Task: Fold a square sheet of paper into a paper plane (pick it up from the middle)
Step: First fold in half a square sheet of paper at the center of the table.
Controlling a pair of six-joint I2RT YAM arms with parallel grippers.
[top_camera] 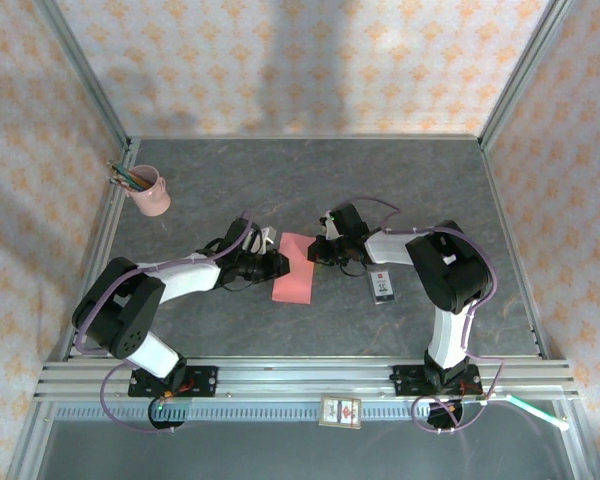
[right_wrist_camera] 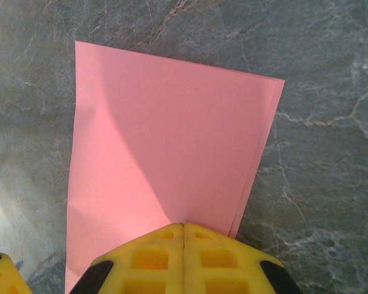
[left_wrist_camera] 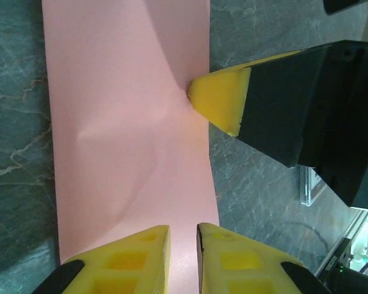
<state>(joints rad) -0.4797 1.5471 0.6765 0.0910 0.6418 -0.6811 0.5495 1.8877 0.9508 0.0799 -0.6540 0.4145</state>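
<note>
Paper: square sheet of paper (top_camera: 294, 268), folded into a double-layered strip, lies flat mid-worktop (top_camera: 400, 190) | Right gripper (right_wrist_camera: 183, 228): fingers pressed together, tip pinning one long edge, likely as an anchor | Left gripper (left_wrist_camera: 183, 236): fingers a slit apart over the strip, seemingly set to crease.
</note>
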